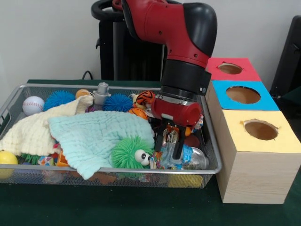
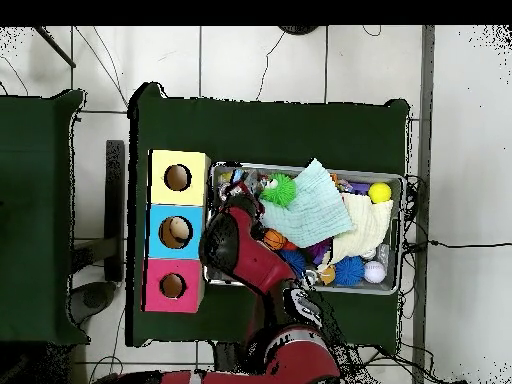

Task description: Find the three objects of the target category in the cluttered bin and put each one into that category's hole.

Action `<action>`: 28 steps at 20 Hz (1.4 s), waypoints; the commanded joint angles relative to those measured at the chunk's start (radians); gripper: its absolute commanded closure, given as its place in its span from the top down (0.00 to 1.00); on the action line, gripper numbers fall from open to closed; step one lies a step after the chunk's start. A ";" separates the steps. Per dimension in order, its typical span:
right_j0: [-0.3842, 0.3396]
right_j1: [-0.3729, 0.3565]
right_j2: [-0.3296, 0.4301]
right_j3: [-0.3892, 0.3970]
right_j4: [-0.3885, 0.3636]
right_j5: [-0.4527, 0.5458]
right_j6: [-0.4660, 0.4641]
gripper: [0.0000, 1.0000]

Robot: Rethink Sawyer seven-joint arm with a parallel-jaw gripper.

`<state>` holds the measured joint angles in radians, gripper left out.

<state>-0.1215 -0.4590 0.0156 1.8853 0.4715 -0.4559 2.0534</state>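
Observation:
The silver wire-mesh bin point(image 1: 117, 170) lies on the green table, full of toys and cloths; it also shows in the overhead view point(image 2: 400, 235). A crushed clear bottle with a blue label point(image 1: 188, 157) lies in the bin's front right corner. My gripper point(image 1: 170, 143) is lowered into that corner, right over and touching the bottle, with a shiny scrap beside it. In the overhead view the arm hides the gripper. I cannot make out any cans. Beside the bin stands a wooden box with a yellow hole point(image 1: 261, 129), a blue hole point(image 1: 243, 94) and a red hole point(image 1: 230, 68).
A mint cloth point(image 1: 94, 139) and a cream cloth point(image 1: 37, 129) cover the bin's middle and left. A green spiky ball with eyes point(image 1: 129, 153), blue spiky balls point(image 1: 59, 99), a baseball point(image 1: 33, 105), a yellow ball point(image 1: 7, 157) and a tiger toy point(image 1: 145, 98) lie around them.

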 commanded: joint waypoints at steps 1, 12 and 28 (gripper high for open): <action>-0.027 0.038 0.120 -0.033 -0.028 -0.025 0.292 1.00; -0.034 0.046 0.136 -0.030 -0.025 -0.029 0.286 1.00; -0.052 0.091 0.211 -0.039 -0.070 -0.073 0.368 1.00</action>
<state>-0.1474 -0.4509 0.0619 1.8857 0.4524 -0.4812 2.0948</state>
